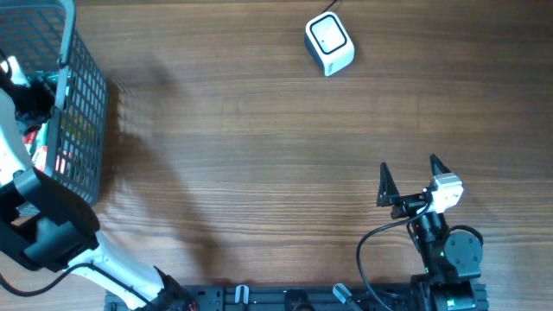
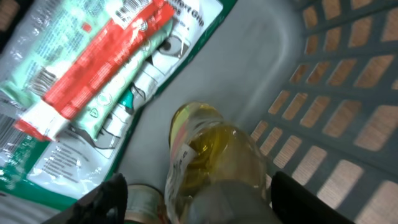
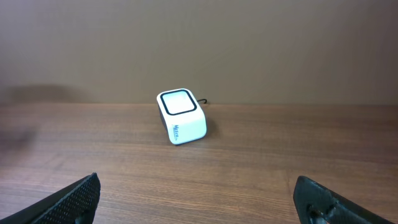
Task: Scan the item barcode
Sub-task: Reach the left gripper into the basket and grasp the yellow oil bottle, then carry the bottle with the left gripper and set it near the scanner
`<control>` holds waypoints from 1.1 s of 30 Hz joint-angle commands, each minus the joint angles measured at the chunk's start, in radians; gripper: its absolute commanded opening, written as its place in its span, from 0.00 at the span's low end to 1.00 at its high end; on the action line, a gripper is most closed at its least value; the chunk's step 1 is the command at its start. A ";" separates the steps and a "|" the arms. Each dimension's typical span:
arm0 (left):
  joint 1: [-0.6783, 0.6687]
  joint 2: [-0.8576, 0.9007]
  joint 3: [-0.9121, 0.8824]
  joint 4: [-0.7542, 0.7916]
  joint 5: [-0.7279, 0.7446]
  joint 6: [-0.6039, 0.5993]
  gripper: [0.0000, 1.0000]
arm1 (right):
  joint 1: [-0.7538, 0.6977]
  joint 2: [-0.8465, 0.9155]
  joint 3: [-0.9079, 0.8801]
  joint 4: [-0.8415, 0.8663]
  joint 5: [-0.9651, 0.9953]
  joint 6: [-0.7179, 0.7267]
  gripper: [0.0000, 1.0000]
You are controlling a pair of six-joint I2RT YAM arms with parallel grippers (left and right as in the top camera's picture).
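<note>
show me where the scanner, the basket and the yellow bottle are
scanner (image 1: 329, 43): overhead view, on its white top face
basket (image 1: 86, 104): overhead view, on its mesh side wall
bottle (image 2: 217, 155): left wrist view, on its clear body holding yellow liquid

A wooden table (image 1: 259, 155) with brown, streaky grain fills the overhead view; in the right wrist view, beyond its far edge stands a plain, dull tan wall (image 3: 261, 43), evenly lit
</note>
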 commanded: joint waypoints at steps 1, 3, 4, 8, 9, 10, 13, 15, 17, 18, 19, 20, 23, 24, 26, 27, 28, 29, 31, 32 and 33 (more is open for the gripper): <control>0.003 0.013 -0.049 0.035 0.019 0.013 0.63 | -0.004 -0.003 -0.001 0.003 0.009 -0.011 1.00; 0.003 0.013 -0.067 0.059 0.019 0.013 0.62 | -0.004 -0.003 -0.001 0.003 0.009 -0.011 1.00; 0.003 0.013 -0.067 0.062 0.018 0.013 0.57 | -0.004 -0.003 -0.001 0.003 0.009 -0.011 1.00; 0.003 0.013 -0.067 0.076 0.019 0.013 0.34 | -0.004 -0.003 -0.001 0.003 0.009 -0.011 1.00; 0.003 0.012 -0.066 0.083 0.019 0.013 0.30 | -0.004 -0.003 -0.001 0.003 0.009 -0.010 1.00; 0.003 0.009 -0.063 0.087 0.019 0.013 0.29 | -0.004 -0.003 -0.001 0.003 0.009 -0.011 0.99; 0.004 -0.009 -0.026 0.089 0.018 0.013 0.26 | -0.004 -0.003 -0.001 0.003 0.009 -0.011 1.00; 0.004 -0.043 0.028 0.089 0.018 0.013 0.26 | -0.004 -0.003 -0.001 0.003 0.009 -0.011 1.00; 0.004 -0.095 0.103 0.093 0.019 0.012 0.26 | -0.004 -0.003 -0.001 0.003 0.009 -0.011 1.00; 0.004 -0.118 0.134 0.097 0.019 0.009 0.26 | -0.004 -0.003 -0.001 0.003 0.009 -0.011 1.00; 0.004 -0.142 0.163 0.101 0.019 0.005 0.26 | -0.004 -0.003 -0.001 0.002 0.009 -0.011 1.00; 0.004 -0.168 0.194 0.105 0.019 -0.001 0.26 | -0.004 -0.003 -0.001 0.002 0.009 -0.011 1.00; 0.004 -0.254 0.278 0.126 0.037 -0.080 0.27 | -0.004 -0.003 -0.001 0.003 0.009 -0.011 1.00; 0.004 -0.287 0.294 0.135 0.064 -0.106 0.26 | -0.004 -0.003 -0.001 0.003 0.009 -0.011 1.00; 0.002 -0.359 0.299 0.164 0.142 -0.153 0.25 | -0.004 -0.003 -0.001 0.002 0.009 -0.011 1.00; -0.009 -0.394 0.299 0.177 0.167 -0.162 0.25 | -0.004 -0.003 -0.001 0.003 0.009 -0.011 1.00; -0.019 -0.416 0.299 0.180 0.169 -0.172 0.25 | -0.004 -0.003 -0.001 0.003 0.009 -0.011 0.99; -0.029 -0.432 0.299 0.180 0.169 -0.172 0.25 | -0.004 -0.003 -0.001 0.003 0.009 -0.011 1.00; -0.081 -0.491 0.299 0.171 0.169 -0.171 0.24 | -0.004 -0.003 -0.001 0.003 0.009 -0.011 1.00; -0.105 -0.510 0.299 0.159 0.169 -0.171 0.24 | -0.004 -0.003 -0.001 0.003 0.009 -0.010 1.00; -0.145 -0.534 0.299 0.140 0.169 -0.171 0.24 | -0.004 -0.003 -0.001 0.002 0.009 -0.011 1.00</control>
